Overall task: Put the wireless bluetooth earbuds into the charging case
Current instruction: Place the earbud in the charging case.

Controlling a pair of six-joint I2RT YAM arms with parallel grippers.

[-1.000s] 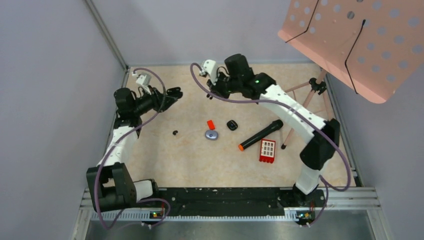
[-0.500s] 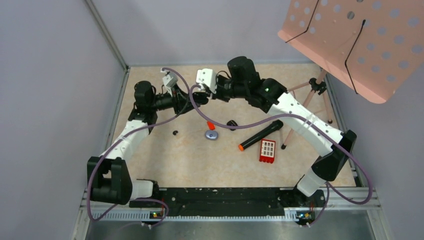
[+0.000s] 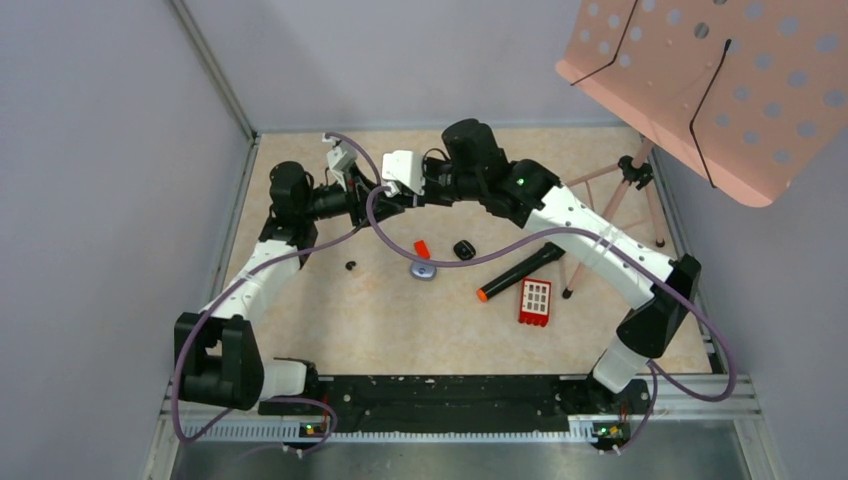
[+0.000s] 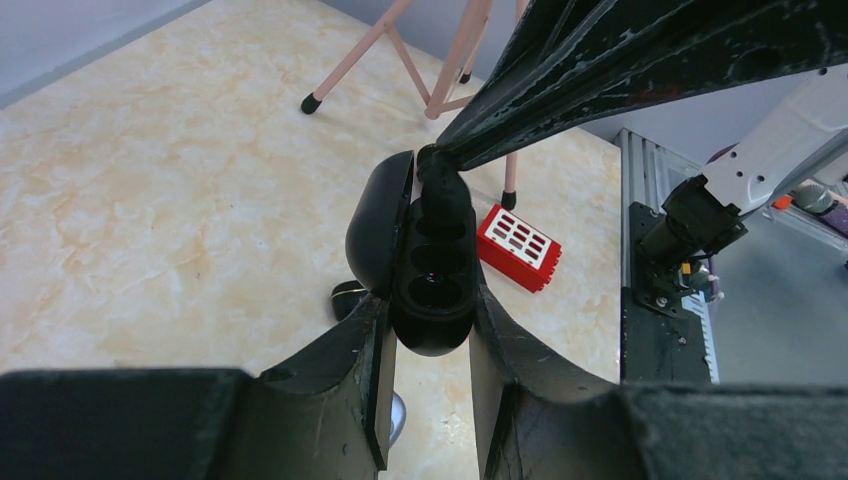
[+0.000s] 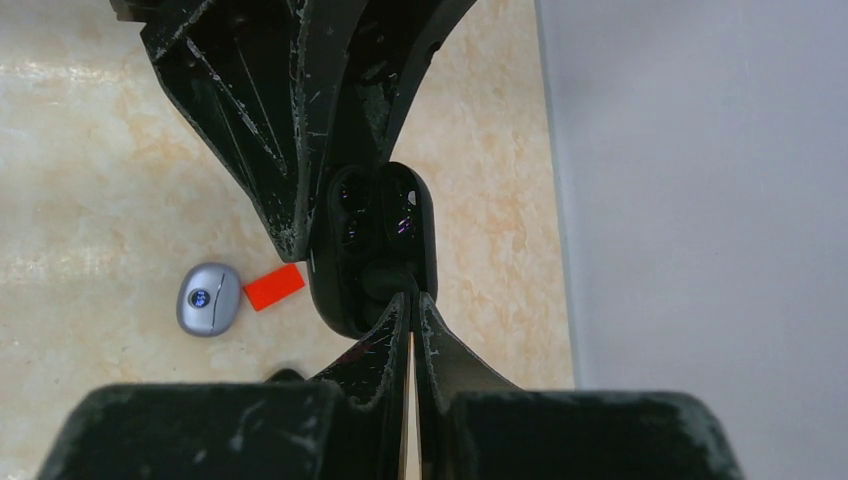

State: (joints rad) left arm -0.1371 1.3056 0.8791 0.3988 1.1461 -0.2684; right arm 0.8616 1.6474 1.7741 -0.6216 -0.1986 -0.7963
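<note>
The charging case (image 5: 372, 250) was held off the table (image 3: 320, 320) by the left claw (image 4: 430, 300). Its two fingers were closed against the case's sides, so only the width of the case was left between them. The lid (image 4: 378, 235) was swung open to one side, and two round wells were exposed.

The right claw (image 5: 411, 298) was brought in from the opposite side, tip to tip with the left. Its fingers were pressed fully together, and in the left wrist view a black earbud (image 4: 447, 200) was pinched at their very ends. That bud was set at the mouth of the well nearer the right claw and was touching the case; how deep it was seated could not be told. The other well was seen dark and open, just beside it.

A loose earbud (image 3: 350, 266) was left lying on the table, below and well apart from both claws.
</note>
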